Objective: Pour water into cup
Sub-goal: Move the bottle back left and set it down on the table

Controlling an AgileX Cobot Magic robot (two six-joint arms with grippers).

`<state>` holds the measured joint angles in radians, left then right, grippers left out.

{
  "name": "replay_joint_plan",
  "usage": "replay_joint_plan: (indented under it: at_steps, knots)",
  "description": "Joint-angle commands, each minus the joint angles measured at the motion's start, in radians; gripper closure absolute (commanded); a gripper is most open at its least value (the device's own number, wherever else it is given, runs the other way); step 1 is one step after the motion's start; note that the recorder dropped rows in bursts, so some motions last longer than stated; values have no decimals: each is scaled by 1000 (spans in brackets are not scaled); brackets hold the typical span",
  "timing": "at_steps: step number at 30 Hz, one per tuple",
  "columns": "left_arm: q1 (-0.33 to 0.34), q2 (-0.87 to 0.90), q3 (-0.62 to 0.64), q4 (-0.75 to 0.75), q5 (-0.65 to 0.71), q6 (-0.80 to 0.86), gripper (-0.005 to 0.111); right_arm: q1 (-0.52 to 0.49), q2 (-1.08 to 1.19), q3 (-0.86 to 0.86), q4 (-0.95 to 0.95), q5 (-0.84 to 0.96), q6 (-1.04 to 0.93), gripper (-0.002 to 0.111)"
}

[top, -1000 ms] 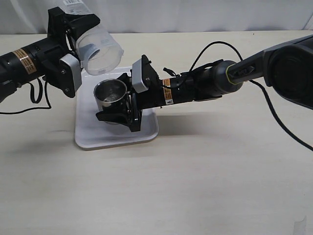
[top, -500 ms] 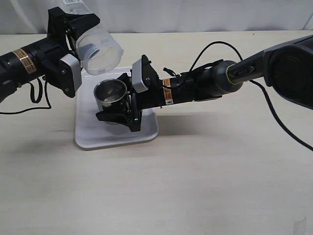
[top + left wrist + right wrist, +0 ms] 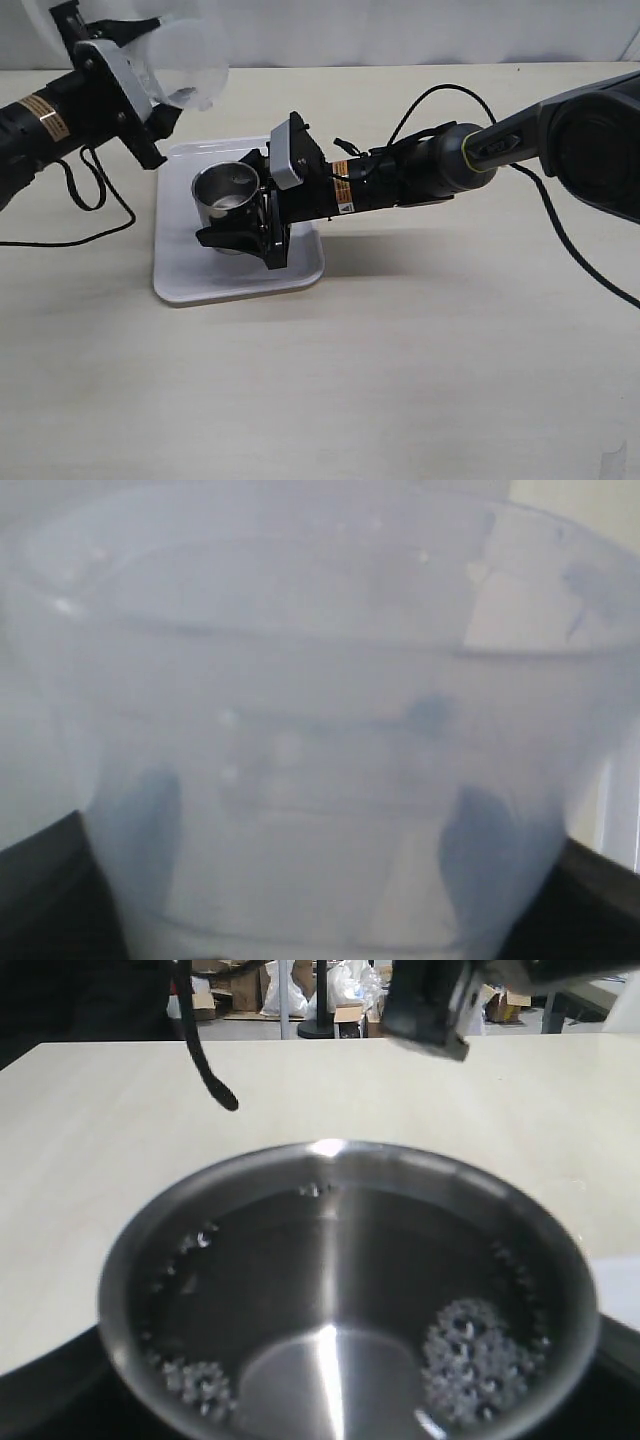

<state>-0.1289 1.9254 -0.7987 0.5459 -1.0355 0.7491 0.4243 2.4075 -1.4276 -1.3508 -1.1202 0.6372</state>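
Observation:
The steel cup (image 3: 222, 190) stands on the white tray (image 3: 230, 285). My right gripper (image 3: 243, 208) is shut on the cup from the right side. In the right wrist view the cup (image 3: 340, 1190) fills the frame and holds water (image 3: 330, 1270) with clusters of bubbles. My left gripper (image 3: 150, 72) is shut on a clear plastic container (image 3: 190, 50), held up at the far left, behind and left of the cup and apart from it. In the left wrist view the container (image 3: 320, 680) fills the frame; the fingers (image 3: 478, 845) show darkly through its wall.
Black cables (image 3: 90, 215) trail from the left arm over the table. The right arm (image 3: 420, 175) lies across the middle, with a cable (image 3: 580, 260) looping off to the right. The tray's front edge (image 3: 235, 295) lies near the table's middle left.
My left gripper has swung the container back to the left, away from above the cup, and it now looks blurred. The right gripper and cup have not moved.

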Motion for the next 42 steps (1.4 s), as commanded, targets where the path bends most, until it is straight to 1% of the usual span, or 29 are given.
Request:
replay_joint_plan:
  at_steps: [1,3,5,7,10,14,16,19,22,29,34,36,39,42]
  knots:
    - [-5,-12,-7,-359,-4,-344,107,-3,-3,-2,27,-30,2,104]
    - [-5,-12,-14,-482,6,-390,107,-3,-3,-2,31,-30,2,104]
    - [-5,-12,-36,-546,62,-479,107,-3,-3,-2,31,-30,2,104]
    - [-5,-12,-52,-546,105,-578,107,-3,-3,-2,31,-30,2,104]
    - [7,-12,-53,-546,112,-686,107,-3,-3,-2,31,-30,2,104]
    - [58,2,-53,-546,112,-819,107,-3,-3,-2,31,-30,2,104]
    - [89,21,-53,-546,114,-865,107,-3,-3,-2,31,-30,2,104]
    - [127,52,-53,-506,94,-915,107,-3,-3,-2,31,-30,2,104]
    - [153,82,-53,-476,66,-933,107,-3,-3,-2,31,-30,2,104]
    - [153,134,-53,-472,-5,-930,107,-3,-3,-2,31,-30,2,104]
    - [153,148,-53,-472,-31,-851,107,-3,-3,-2,31,-30,2,104]
    - [153,159,-53,-472,-47,-847,107,-3,-3,-2,31,-30,2,104]
    - [153,183,-59,-472,-52,-847,107,-3,-3,-2,31,-30,2,104]
    - [153,214,-96,-453,9,-827,107,-3,-3,-2,31,-30,2,104]
